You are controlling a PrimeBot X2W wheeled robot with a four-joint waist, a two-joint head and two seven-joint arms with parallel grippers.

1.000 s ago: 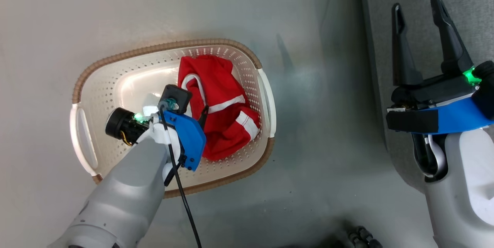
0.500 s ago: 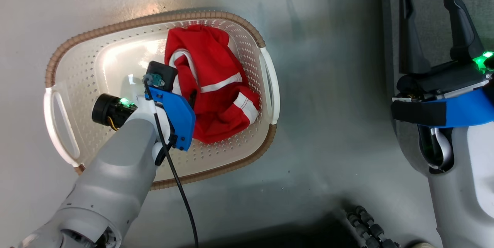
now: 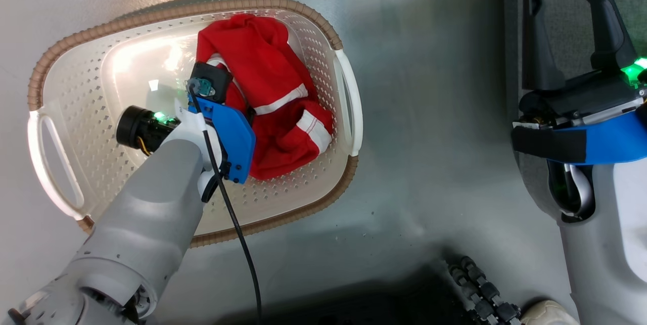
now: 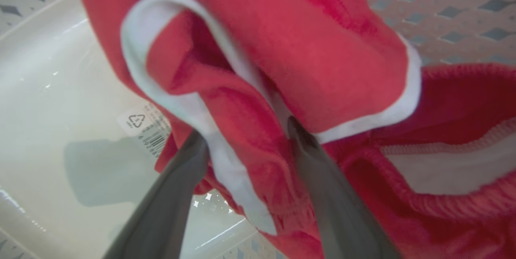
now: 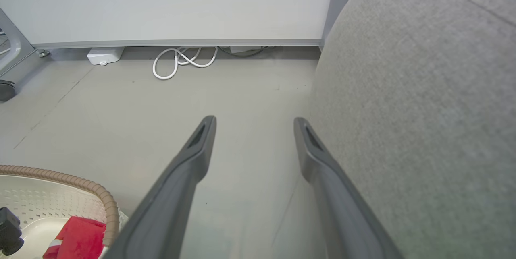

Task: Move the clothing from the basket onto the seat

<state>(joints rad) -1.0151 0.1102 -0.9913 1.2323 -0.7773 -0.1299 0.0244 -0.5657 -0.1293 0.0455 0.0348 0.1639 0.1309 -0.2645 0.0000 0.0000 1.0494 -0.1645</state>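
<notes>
Left gripper (image 4: 246, 130): fingers spread wide, nothing pinched. The tips are down in the clothing (image 4: 322, 49), straddling a fold edged with white trim. The right-hand finger in the left wrist view looks tucked just under a white-hemmed flap. Whether the tips press on the cloth or only brush it, I cannot tell.

Clothing: a red heap with white stripes, crumpled against the far right side of the basket (image 3: 151, 11) in the head view. It rests on the basket floor and leans up the perforated wall. The rest of the basket floor is bare, with a printed label (image 4: 143, 124) showing beside the cloth. I cannot make out numerals, nor whether this is one garment or two.

Handling, as a judgement: light, limp knit, neither fragile nor slippery. It will sag and trail once lifted, and a loose end may drag over the rim or snag there. The trimmed hems and the ribbed waistband look the thickest, so the best hold is a bunched fold that takes in the white trim. A single thin layer would likely slide out.

Right gripper (image 5: 254, 121): jaws apart and empty, hanging over the floor just beside the seat (image 5: 423, 110). The grey cushion stands to the right of the basket, with open floor between them.
</notes>
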